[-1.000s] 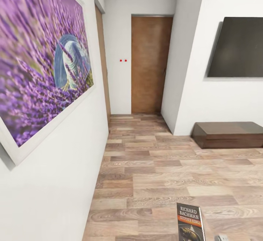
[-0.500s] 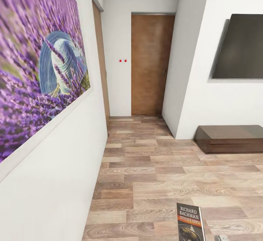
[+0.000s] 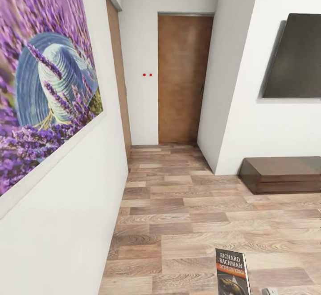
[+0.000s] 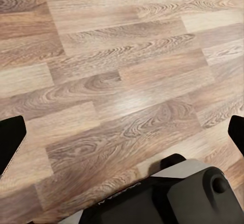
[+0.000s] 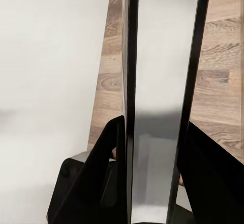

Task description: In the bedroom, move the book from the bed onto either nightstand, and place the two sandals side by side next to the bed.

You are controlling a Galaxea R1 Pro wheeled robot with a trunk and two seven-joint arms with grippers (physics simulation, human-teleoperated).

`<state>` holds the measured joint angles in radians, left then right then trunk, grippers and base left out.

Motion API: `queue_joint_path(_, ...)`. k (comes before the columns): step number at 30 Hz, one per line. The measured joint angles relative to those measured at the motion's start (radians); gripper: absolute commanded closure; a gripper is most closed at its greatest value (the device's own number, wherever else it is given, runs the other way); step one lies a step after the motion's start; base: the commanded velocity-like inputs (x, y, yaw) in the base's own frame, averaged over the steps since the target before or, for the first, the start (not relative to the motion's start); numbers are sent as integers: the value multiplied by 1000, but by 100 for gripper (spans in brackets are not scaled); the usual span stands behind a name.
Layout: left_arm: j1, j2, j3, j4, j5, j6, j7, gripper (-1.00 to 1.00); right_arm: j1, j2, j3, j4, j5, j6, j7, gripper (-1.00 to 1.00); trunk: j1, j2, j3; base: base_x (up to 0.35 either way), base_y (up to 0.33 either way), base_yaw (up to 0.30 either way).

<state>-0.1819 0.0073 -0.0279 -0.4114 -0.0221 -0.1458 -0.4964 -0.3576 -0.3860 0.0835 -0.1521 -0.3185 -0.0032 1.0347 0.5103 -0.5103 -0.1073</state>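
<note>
The book (image 3: 232, 272) stands upright at the bottom edge of the head view, black cover with white "RICHARD BACHMAN" lettering and an orange band. In the right wrist view the book (image 5: 160, 82) shows edge-on, and my right gripper (image 5: 155, 150) is shut on it, one black finger on each cover. My left gripper (image 4: 122, 137) hangs open over the wood-plank floor (image 4: 122, 71) with nothing between its fingers. The bed and the sandals are out of view.
A white wall with the large purple lavender picture (image 3: 44, 85) runs close along the left. Ahead a passage ends at a brown door (image 3: 183, 78). At right, a low dark-brown cabinet (image 3: 281, 174) sits under a dark wall screen (image 3: 296, 56). Plank floor lies between.
The whole view has shifted: the lavender picture looms larger at left and the door looks closer, so the camera moved forward. The book keeps its place in my right gripper.
</note>
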Motion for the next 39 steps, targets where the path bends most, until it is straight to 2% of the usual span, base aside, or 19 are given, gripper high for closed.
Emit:
queue_joint_path(30,0,0,0,0,0,0,0,-100,0,0,0,0,0,0,0,100,0,0,0,327,0,-32)
queue_joint_path(39,0,1,0,0,0,-1,-1,-100,0,0,-2,0,-1,0,0,100,1,0,0,68,0,-145)
